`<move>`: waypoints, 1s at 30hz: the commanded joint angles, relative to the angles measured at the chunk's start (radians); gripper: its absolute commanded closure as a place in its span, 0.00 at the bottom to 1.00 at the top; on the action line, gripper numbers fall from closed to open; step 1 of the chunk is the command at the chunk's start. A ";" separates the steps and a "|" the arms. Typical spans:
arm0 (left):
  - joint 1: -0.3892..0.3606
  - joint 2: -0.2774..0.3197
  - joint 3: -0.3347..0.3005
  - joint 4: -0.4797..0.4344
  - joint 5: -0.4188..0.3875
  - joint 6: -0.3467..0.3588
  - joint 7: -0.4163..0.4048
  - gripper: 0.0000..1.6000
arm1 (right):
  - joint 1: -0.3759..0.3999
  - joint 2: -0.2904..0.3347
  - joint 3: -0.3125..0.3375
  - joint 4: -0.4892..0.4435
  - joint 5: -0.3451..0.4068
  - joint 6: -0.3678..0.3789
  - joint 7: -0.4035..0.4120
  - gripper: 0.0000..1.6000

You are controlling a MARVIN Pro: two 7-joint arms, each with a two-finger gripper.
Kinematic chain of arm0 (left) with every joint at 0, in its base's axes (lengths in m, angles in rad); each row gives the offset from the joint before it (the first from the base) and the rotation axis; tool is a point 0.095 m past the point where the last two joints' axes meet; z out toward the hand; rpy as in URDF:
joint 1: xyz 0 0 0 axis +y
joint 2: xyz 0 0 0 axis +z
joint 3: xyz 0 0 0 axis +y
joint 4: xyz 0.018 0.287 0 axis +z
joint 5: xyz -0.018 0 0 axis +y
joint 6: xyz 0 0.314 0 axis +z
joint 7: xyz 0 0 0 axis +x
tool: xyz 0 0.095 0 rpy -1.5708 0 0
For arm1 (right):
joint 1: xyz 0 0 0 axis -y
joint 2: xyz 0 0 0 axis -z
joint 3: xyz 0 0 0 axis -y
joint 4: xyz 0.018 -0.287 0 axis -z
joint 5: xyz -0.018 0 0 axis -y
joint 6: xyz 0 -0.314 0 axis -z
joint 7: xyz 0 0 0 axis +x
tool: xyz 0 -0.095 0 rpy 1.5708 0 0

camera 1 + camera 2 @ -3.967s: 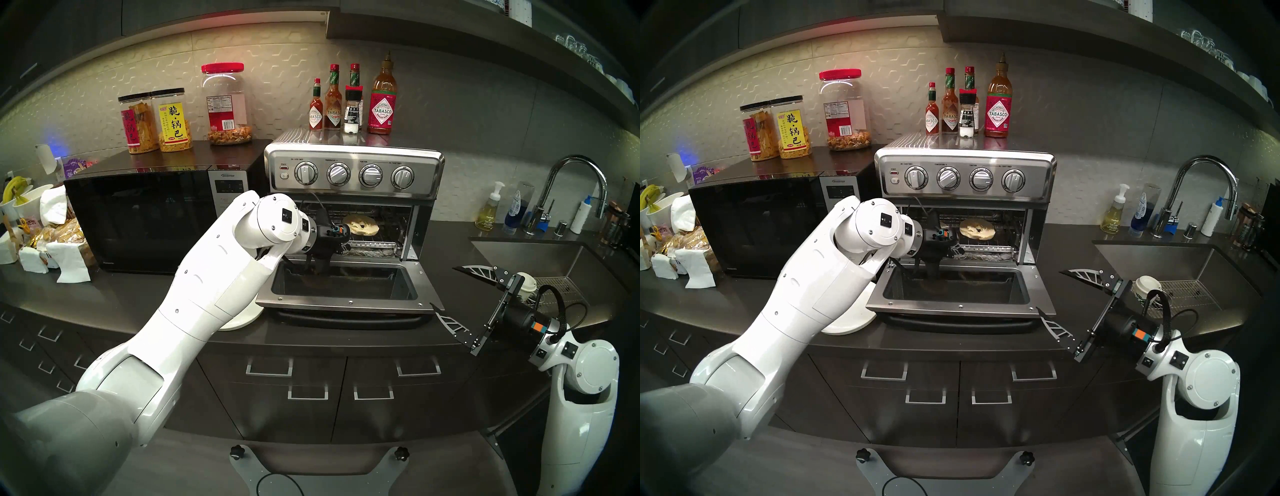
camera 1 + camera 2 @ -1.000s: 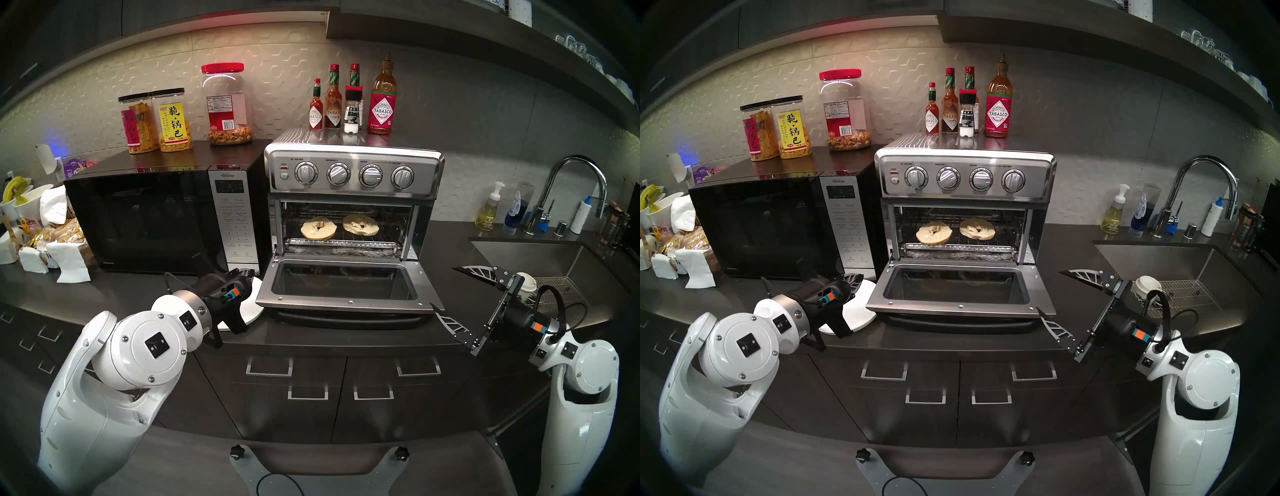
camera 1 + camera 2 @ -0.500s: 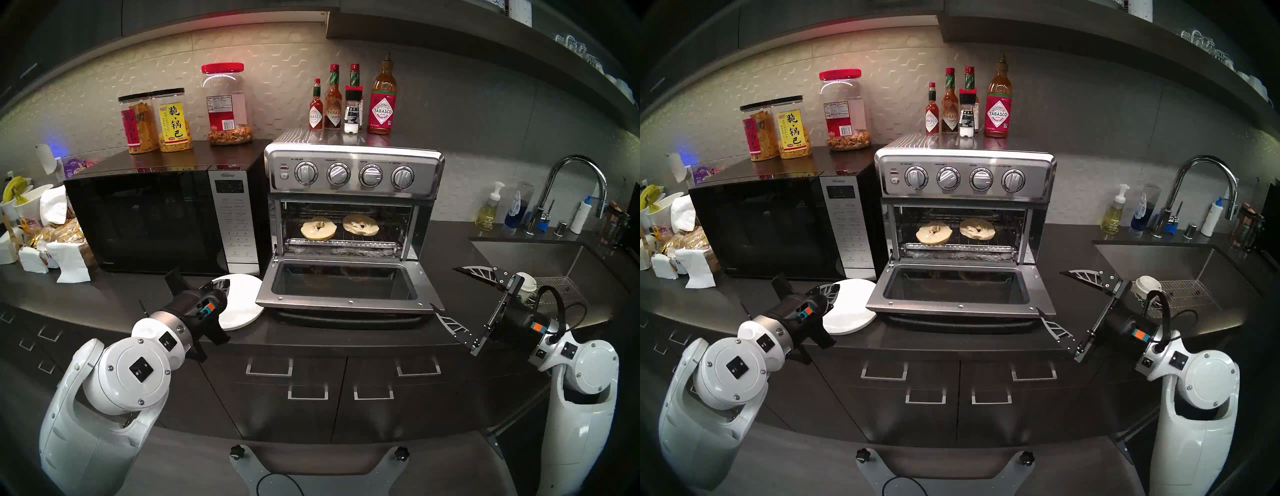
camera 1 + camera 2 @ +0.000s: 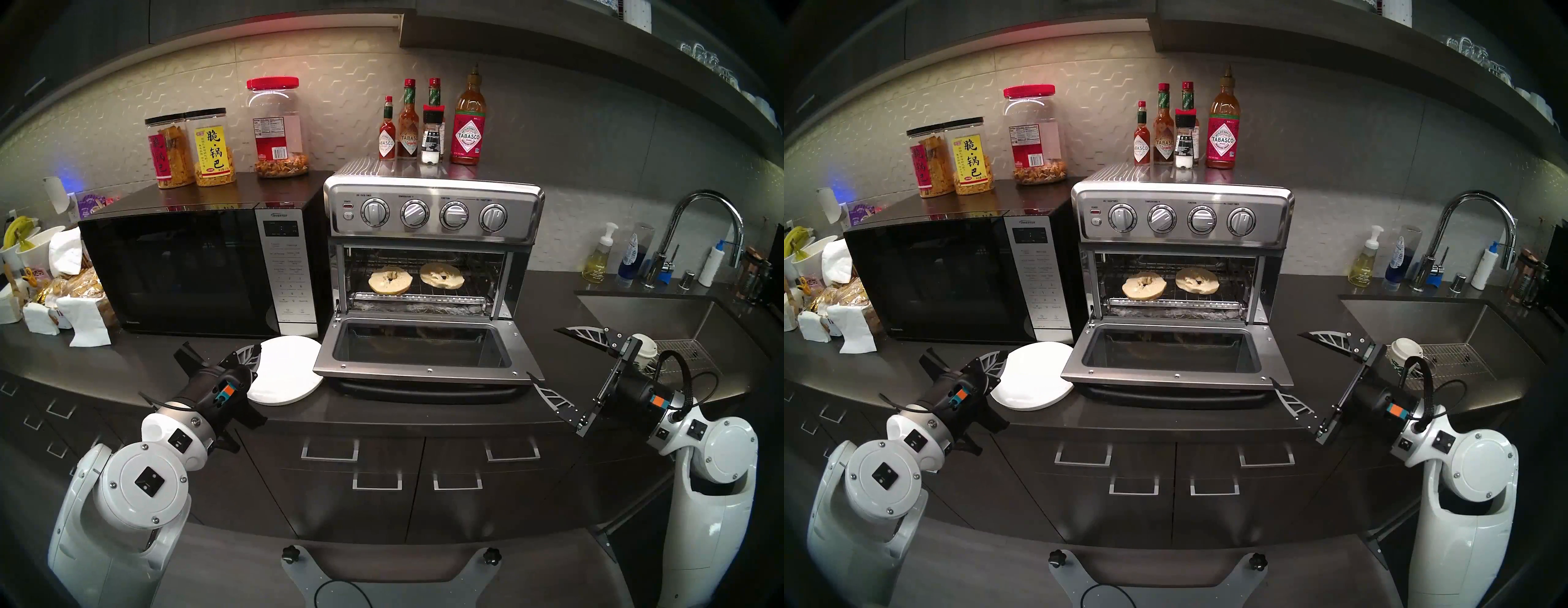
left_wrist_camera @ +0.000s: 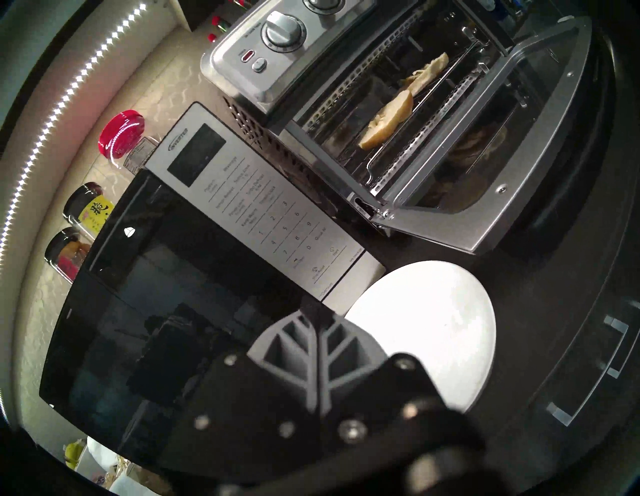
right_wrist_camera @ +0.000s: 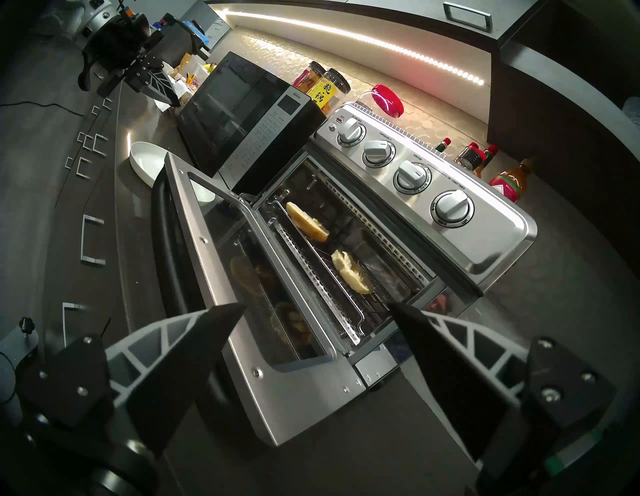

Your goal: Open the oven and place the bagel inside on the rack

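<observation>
The stainless oven (image 4: 432, 212) stands with its door (image 4: 424, 370) folded down flat. Two pale bagel halves lie side by side on the wire rack (image 4: 477, 282): the left half (image 4: 390, 280) and the right half (image 4: 441, 276). Both also show in the right wrist view (image 6: 306, 216) (image 6: 351, 272). My left gripper (image 4: 254, 351) is shut and empty, low over the counter at the left edge of the white plate (image 4: 288, 369), well left of the oven. My right gripper (image 4: 544, 352) is open and empty, just right of the door's front corner.
A foil-lined tray (image 4: 420, 302) sits under the rack. A black microwave (image 4: 178, 271) stands left of the oven. Sauce bottles (image 4: 466, 127) stand on the oven top. A sink (image 4: 662, 322) with a paper cup (image 4: 645, 344) lies behind my right gripper.
My left gripper left the second bagel half on the rack, came out of the oven, and has drawn back left past the plate. The right arm has not moved.
</observation>
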 commanded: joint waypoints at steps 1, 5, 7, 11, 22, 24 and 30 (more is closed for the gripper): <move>0.066 -0.069 -0.049 0.003 -0.058 -0.109 0.062 1.00 | 0.006 0.001 -0.002 -0.012 0.004 -0.002 0.000 0.00; 0.093 -0.099 -0.075 0.025 -0.097 -0.181 0.091 1.00 | 0.006 0.001 -0.002 -0.012 0.004 -0.002 0.000 0.00; 0.103 -0.113 -0.086 0.040 -0.121 -0.212 0.104 1.00 | 0.006 0.001 -0.002 -0.012 0.004 -0.002 0.000 0.00; 0.115 -0.139 -0.106 0.078 -0.171 -0.277 0.124 1.00 | 0.006 0.001 -0.002 -0.012 0.004 -0.002 0.000 0.00; 0.118 -0.162 -0.150 0.138 -0.291 -0.426 0.151 1.00 | 0.007 0.001 -0.002 -0.013 0.005 -0.002 0.000 0.00; 0.116 -0.163 -0.159 0.135 -0.309 -0.462 0.152 1.00 | 0.007 0.001 -0.002 -0.013 0.005 -0.002 0.000 0.00; 0.114 -0.164 -0.181 0.138 -0.361 -0.556 0.149 1.00 | 0.007 0.001 -0.002 -0.014 0.005 -0.002 0.000 0.00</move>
